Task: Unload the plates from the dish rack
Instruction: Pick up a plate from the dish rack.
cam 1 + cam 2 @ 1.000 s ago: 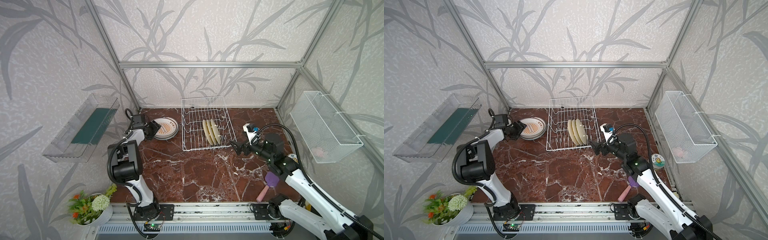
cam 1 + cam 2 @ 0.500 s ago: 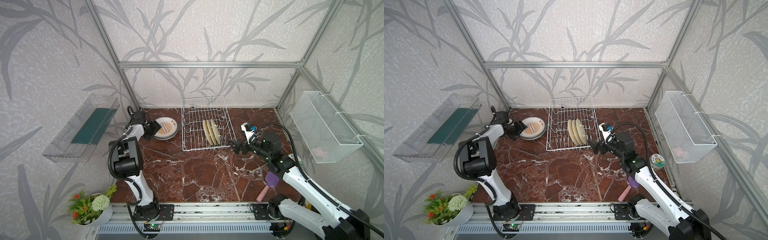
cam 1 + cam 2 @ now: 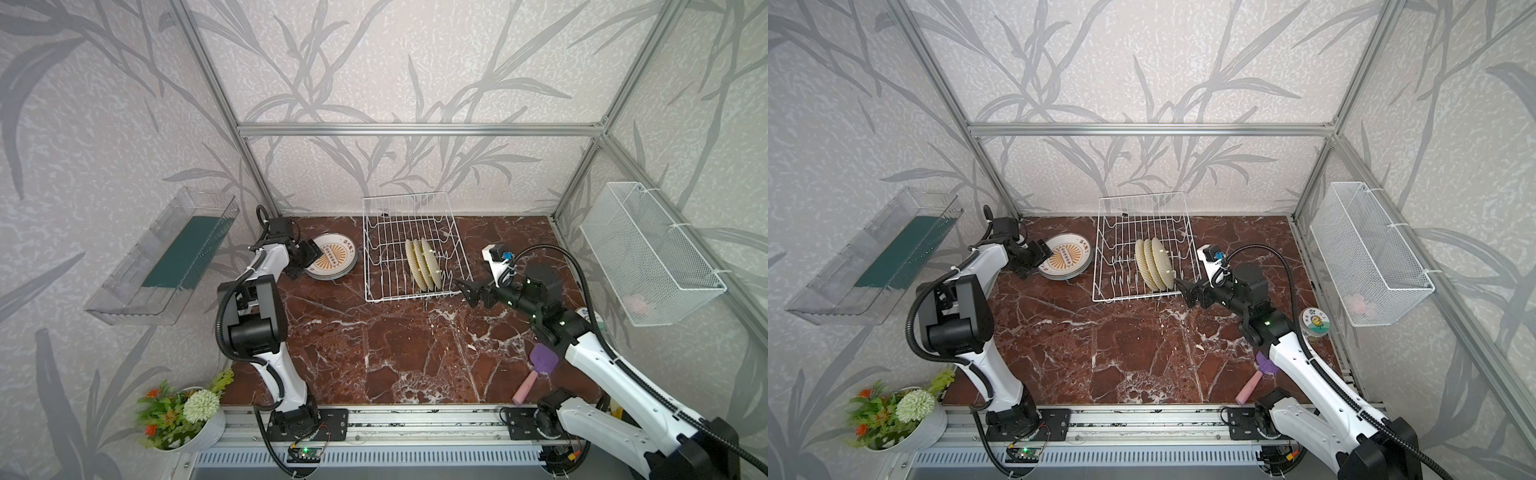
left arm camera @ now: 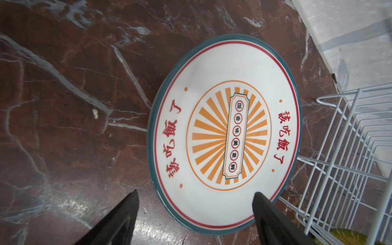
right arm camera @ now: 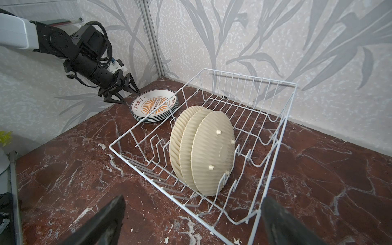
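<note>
A stack of white plates (image 3: 332, 259) (image 3: 1066, 259) (image 4: 222, 131) (image 5: 154, 107) with an orange sunburst lies flat on the marble, left of the dish rack (image 3: 415, 296) (image 3: 1133, 297) (image 5: 250, 76). Three yellow ribbed plates (image 3: 424, 264) (image 3: 1154, 266) (image 5: 203, 152) stand on edge among the rack's tines. My left gripper (image 3: 313, 253) (image 3: 1044, 251) (image 4: 196, 193) (image 5: 129, 97) is open at the stack's left rim and holds nothing. My right gripper (image 3: 463, 291) (image 3: 1183, 293) (image 5: 194, 198) is open and empty just outside the rack's front right corner, facing the yellow plates.
A clear tray with a green strip (image 3: 166, 257) hangs on the left wall and a white mesh basket (image 3: 648, 253) on the right wall. A purple and pink brush (image 3: 536, 374) and a small printed dish (image 3: 1314, 324) lie under the right arm. A flower pot (image 3: 183, 415) stands front left.
The left gripper's jaws have spread wider beside the white stack. The right gripper has crept slightly closer to the rack's corner.
</note>
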You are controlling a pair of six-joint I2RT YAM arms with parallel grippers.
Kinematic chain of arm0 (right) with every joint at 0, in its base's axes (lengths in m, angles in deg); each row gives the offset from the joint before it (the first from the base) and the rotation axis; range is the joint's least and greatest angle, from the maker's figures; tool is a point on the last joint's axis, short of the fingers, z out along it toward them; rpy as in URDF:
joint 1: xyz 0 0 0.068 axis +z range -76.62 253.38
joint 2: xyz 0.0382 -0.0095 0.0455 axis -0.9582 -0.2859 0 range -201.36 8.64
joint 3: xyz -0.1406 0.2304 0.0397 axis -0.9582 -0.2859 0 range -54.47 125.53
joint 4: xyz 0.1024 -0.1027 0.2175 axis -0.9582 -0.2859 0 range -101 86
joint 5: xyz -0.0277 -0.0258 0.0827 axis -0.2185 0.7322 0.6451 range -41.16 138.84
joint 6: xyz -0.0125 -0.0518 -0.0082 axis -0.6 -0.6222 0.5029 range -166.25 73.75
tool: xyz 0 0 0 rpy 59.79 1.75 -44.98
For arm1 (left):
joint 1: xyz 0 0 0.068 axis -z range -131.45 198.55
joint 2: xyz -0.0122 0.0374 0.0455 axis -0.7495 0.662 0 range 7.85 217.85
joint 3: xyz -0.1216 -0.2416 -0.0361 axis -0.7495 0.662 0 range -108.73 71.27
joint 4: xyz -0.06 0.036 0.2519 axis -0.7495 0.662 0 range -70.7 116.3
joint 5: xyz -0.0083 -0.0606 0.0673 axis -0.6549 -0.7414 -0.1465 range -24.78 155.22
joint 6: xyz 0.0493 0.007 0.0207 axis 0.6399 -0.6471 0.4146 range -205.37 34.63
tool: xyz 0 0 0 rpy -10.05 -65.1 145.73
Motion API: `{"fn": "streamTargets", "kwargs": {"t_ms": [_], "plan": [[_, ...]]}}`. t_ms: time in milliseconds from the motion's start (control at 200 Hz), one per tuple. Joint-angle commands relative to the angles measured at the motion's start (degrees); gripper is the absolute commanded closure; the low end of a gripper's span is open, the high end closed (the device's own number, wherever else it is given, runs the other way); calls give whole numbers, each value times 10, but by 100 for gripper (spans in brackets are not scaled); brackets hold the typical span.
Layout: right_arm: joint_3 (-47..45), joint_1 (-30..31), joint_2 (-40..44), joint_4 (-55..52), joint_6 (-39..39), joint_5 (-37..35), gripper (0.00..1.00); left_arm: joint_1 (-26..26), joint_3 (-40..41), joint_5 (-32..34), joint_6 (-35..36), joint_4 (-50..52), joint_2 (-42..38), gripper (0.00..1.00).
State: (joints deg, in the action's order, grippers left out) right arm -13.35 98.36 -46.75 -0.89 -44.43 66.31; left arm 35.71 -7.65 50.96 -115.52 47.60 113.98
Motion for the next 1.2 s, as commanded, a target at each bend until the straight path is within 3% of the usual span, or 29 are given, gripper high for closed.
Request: {"fn": "streamTargets", "kwargs": {"t_ms": [0,150,530,930,1195], "plan": [[-1,4,15,-1,8,-11,1,6,13,48,19,11,-62,13],[-6,4,25,-17,21,-29,1,26,15,36,48,1,-119,10],[-40,4,70,-17,56,-106,1,149,10,18,94,-27,-243,1],[-20,3,79,-75,57,-111,1,295,-56,41,134,58,-249,1],[-36,3,91,-54,61,-98,1,342,-56,18,153,87,-212,8]]}}
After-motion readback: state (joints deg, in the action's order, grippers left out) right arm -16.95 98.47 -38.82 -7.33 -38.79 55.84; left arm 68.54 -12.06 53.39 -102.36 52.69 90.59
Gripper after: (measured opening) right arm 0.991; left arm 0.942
